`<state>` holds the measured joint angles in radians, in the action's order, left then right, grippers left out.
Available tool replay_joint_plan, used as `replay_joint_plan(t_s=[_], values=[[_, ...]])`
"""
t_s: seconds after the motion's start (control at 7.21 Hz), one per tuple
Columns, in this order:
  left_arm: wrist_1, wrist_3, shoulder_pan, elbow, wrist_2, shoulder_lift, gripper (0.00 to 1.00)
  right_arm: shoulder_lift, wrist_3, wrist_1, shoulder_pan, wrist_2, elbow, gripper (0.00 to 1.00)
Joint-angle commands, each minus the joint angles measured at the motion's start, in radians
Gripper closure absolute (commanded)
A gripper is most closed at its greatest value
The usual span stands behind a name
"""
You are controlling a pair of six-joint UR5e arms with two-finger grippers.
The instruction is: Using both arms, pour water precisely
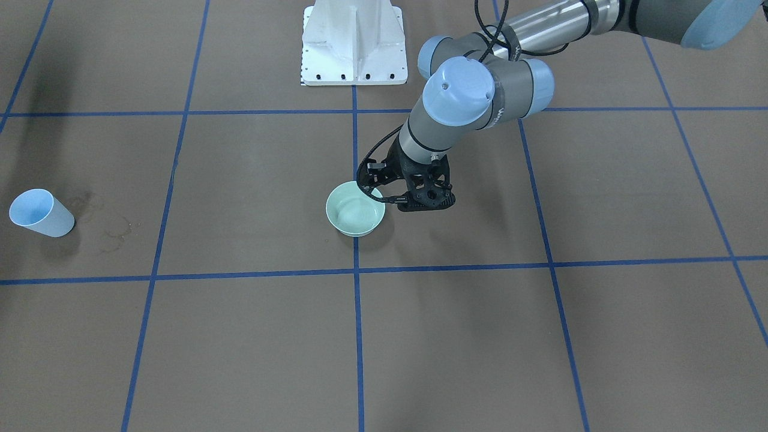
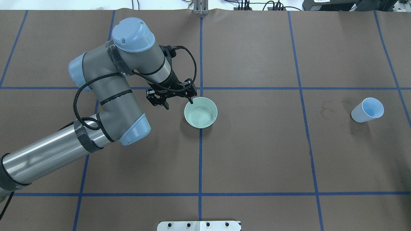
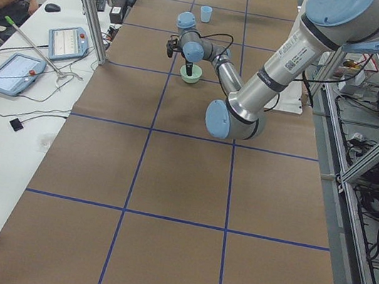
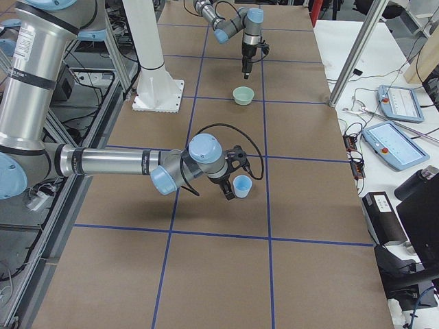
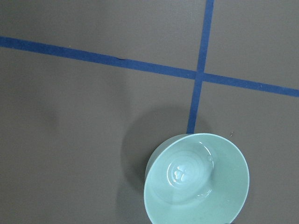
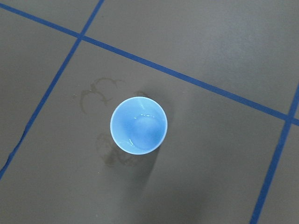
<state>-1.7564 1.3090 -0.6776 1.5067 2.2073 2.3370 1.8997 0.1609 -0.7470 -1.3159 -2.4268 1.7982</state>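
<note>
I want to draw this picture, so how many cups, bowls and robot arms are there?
Blue cup: 1
Green bowl: 1
Robot arms: 2 (left arm, right arm)
Total: 4

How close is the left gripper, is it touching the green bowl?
Apart. Exterior right view shows brown table between the left gripper and the green bowl.

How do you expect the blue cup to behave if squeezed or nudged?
The blue cup looks thin-walled, so it may flex when squeezed. Its base is narrower than its mouth, so a high push would probably tip it.
</note>
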Motion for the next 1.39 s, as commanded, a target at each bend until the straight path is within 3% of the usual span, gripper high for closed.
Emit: replay_joint_plan(t_s=[0.0, 0.14, 1.25], values=[[-0.002, -0.004, 0.0, -0.005, -0.003, -0.011, 0.12, 0.001, 0.046, 0.352, 0.067, 0.113, -0.184, 0.0], [-0.002, -0.002, 0.001, -0.005, -0.003, -0.011, 0.12, -0.022, 0.092, 0.357, 0.11, 0.165, -0.198, 0.0], [-0.002, -0.005, -0.01, 0.0, -0.001, -0.025, 0.13, -0.143, 0.135, 0.365, 0.267, 0.248, -0.284, 0.01]])
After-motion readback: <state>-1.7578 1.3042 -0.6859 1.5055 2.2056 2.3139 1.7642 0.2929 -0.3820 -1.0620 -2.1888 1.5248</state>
